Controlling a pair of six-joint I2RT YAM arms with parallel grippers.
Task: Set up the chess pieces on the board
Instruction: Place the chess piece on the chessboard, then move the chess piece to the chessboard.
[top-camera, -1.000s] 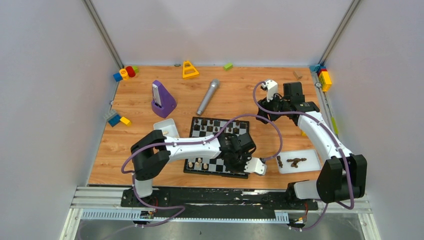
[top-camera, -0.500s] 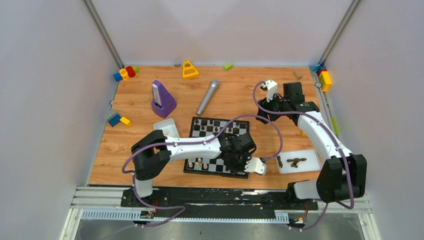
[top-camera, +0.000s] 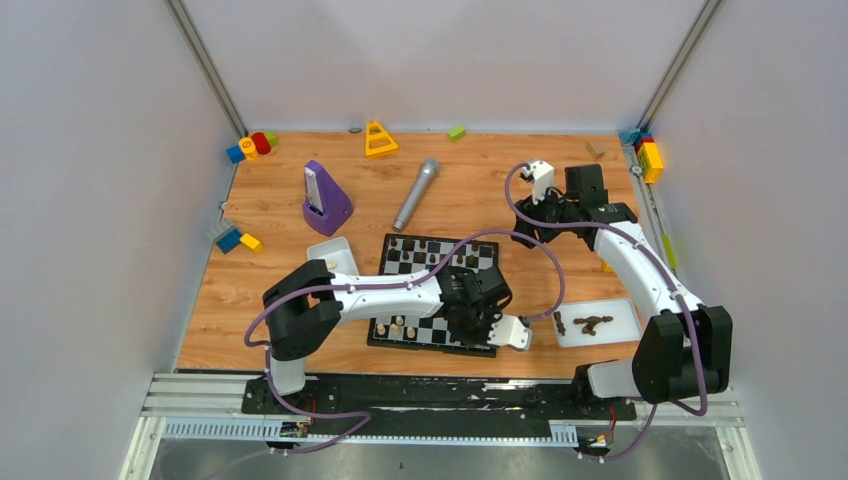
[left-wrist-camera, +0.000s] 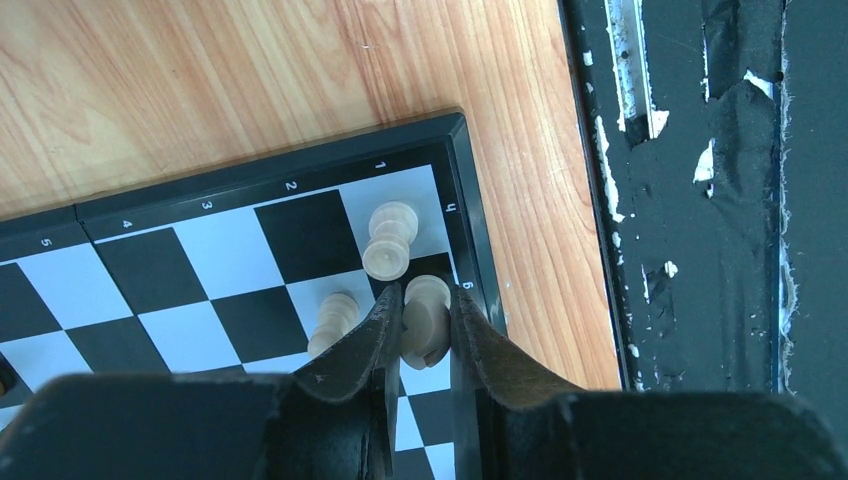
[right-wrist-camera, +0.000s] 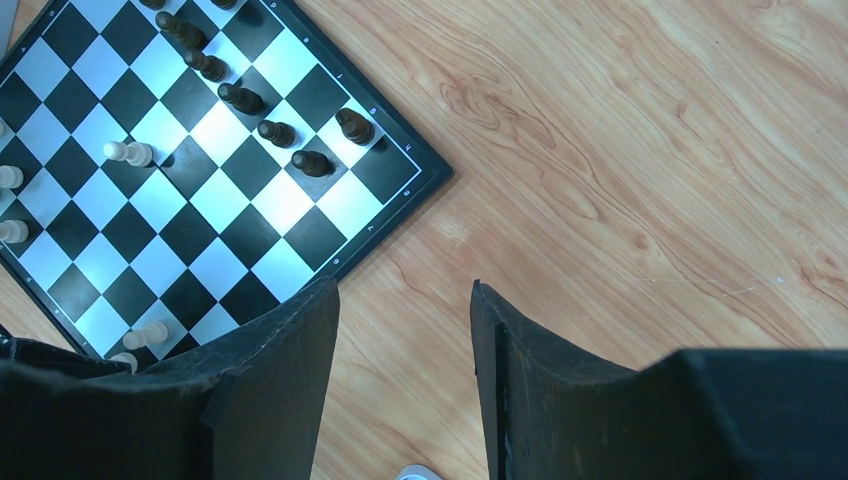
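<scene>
At the chessboard's (left-wrist-camera: 210, 245) corner, the L gripper (left-wrist-camera: 420, 335) is clamped tight on a light piece (left-wrist-camera: 427, 318) held betw. its fingertips (a second light piece (left-wrist-camera: 389, 240) just at 12 o'clock of it, a third light piece (left-wrist-camera: 333, 322) at 9), while the R gripper (right-wrist-camera: 405, 340) hangs half open, empty, over the table (right-wrist-camera: 620, 200).

Sides of pale piece (left-wrist-camera: 427, 318) hidden by left claw (left-wrist-camera: 424, 300), chessboard (left-wrist-camera: 310, 235) cut off by picture edges

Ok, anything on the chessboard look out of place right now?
One light wooden pawn stands alone mid-board on the black-and-white chessboard, well off the near rows where the other light pieces sit. Nothing on the board looks toppled.
</scene>
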